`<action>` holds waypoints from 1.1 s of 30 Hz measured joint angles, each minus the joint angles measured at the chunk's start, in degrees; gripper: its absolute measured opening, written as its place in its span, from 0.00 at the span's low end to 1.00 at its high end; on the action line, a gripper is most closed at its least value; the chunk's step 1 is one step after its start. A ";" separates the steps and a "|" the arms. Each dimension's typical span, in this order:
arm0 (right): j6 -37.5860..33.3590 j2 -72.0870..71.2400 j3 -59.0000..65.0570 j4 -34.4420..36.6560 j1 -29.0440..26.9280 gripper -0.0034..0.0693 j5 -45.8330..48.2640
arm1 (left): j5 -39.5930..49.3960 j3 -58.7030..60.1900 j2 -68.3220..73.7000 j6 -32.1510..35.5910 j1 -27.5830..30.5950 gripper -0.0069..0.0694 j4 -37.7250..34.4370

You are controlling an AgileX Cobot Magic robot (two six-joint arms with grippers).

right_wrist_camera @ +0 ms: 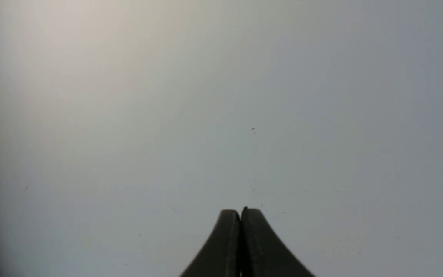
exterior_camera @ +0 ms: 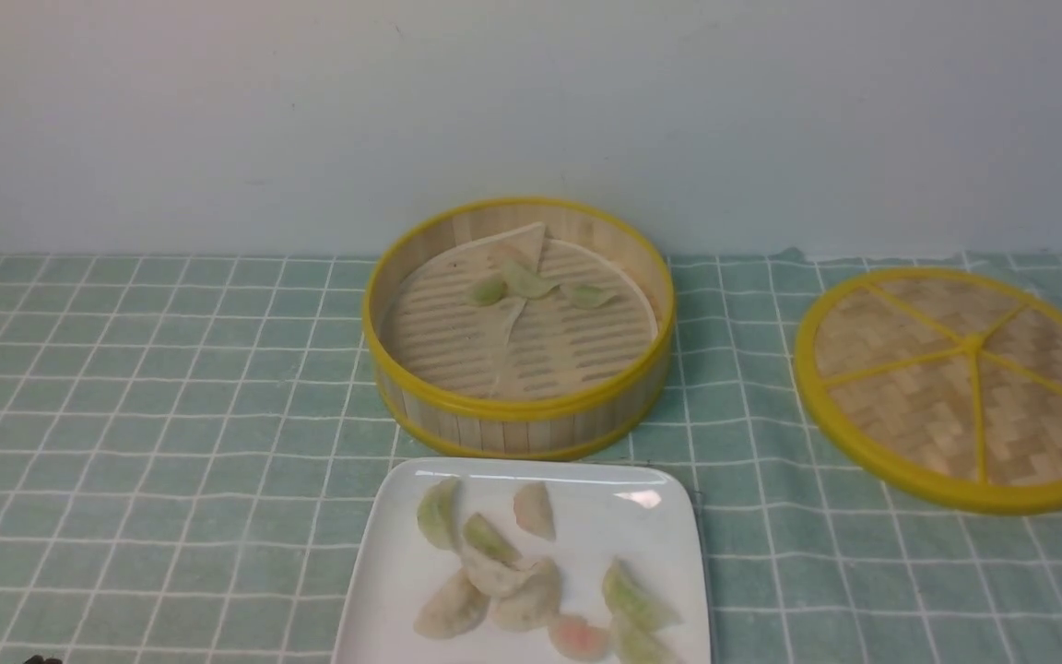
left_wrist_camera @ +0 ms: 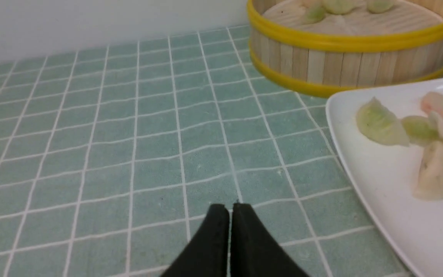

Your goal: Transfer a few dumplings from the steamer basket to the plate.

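Checked green cloth (exterior_camera: pixel 171 387), slatted bamboo steamer basket (exterior_camera: pixel 517 420), glossy plate (exterior_camera: pixel 383 572)

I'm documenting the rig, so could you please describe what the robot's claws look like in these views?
Only the fingertips show. The left claw has two matte black fingers, broad at the base and curving to narrow rounded tips. The right claw looks alike, dark grey-black. No cables, markings or arm links visible.

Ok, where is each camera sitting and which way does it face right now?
Front: between the arms, facing the steamer basket, plate, lid; no arm clearly visible.
Left wrist: low over the tablecloth, facing basket and plate; shut left gripper shows.
Right wrist: faces a blank pale surface; shut right gripper shows.
Shared by front and left wrist: basket, plate, dumplings.
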 joint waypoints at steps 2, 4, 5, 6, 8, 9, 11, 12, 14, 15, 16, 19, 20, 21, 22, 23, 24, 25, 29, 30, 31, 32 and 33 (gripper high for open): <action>0.00 0.00 0.00 0.00 0.00 0.03 0.00 | 0.05 0.00 0.00 0.00 0.26 0.08 0.07; 0.00 0.00 0.00 0.00 0.00 0.03 0.00 | 0.05 0.00 0.00 0.00 0.27 0.08 0.09; 0.00 0.00 0.00 0.00 0.00 0.03 0.00 | 0.05 0.00 0.00 0.00 0.27 0.08 0.09; 0.00 0.00 0.00 0.00 0.00 0.03 0.00 | 0.05 0.00 0.00 0.00 0.27 0.08 0.09; 0.00 0.00 0.00 0.00 0.00 0.03 0.00 | 0.05 0.00 0.00 0.00 0.27 0.08 0.13; 0.00 0.00 0.00 0.00 0.00 0.03 0.00 | 0.05 0.00 0.00 0.00 0.27 0.08 0.13; 0.00 0.00 0.00 0.00 0.00 0.03 0.00 | 0.05 0.00 0.00 0.00 0.27 0.08 0.13; 0.00 0.00 0.00 0.00 0.00 0.03 0.00 | 0.05 0.00 0.00 0.00 0.27 0.08 0.13; 0.00 0.00 0.00 0.00 0.00 0.03 0.00 | 0.05 0.00 0.00 0.00 0.27 0.08 0.13; 0.00 0.00 0.00 0.00 0.00 0.03 0.00 | 0.05 0.00 0.00 0.00 0.27 0.08 0.13; 0.00 0.00 0.00 0.00 0.00 0.03 0.00 | 0.05 0.00 0.00 0.00 0.27 0.08 0.13; 0.00 0.00 0.00 0.00 0.00 0.03 0.00 | 0.05 0.00 0.00 0.00 0.27 0.08 0.13; 0.00 0.00 0.00 0.00 0.00 0.03 0.00 | 0.05 0.00 0.00 0.00 0.27 0.08 0.13; 0.00 0.00 0.00 0.00 0.00 0.03 0.00 | 0.05 0.00 0.00 0.00 0.27 0.08 0.13; 0.00 0.00 0.00 0.00 0.00 0.03 0.00 | 0.05 0.00 0.00 0.00 0.27 0.08 0.13; 0.00 0.00 0.00 0.00 0.00 0.03 0.00 | 0.05 0.00 0.00 0.00 0.27 0.08 0.13; 0.00 0.00 0.00 -0.06 0.00 0.03 0.00 | 0.05 0.00 0.00 0.00 0.27 0.08 0.13; 0.00 0.00 0.00 -0.21 0.00 0.03 0.00 | 0.05 0.00 0.00 0.00 0.27 0.08 0.13; -0.05 0.00 0.69 -0.43 -0.09 0.03 0.40 | 0.05 0.00 0.00 0.00 0.27 0.08 0.13; -0.05 0.00 1.75 -0.43 -0.37 0.03 0.51 | 0.10 0.00 0.00 0.00 0.27 0.08 0.13; -0.05 0.00 2.75 -0.43 -0.94 0.03 0.51 | 0.15 0.00 0.00 0.00 0.27 0.08 0.13; -0.05 0.00 4.69 -0.37 -2.59 0.03 0.51 | 0.15 0.00 0.00 0.00 0.27 0.08 0.13; -0.05 0.00 6.64 -0.19 -4.46 0.03 0.51 | 0.15 0.00 0.00 0.00 0.27 0.08 0.13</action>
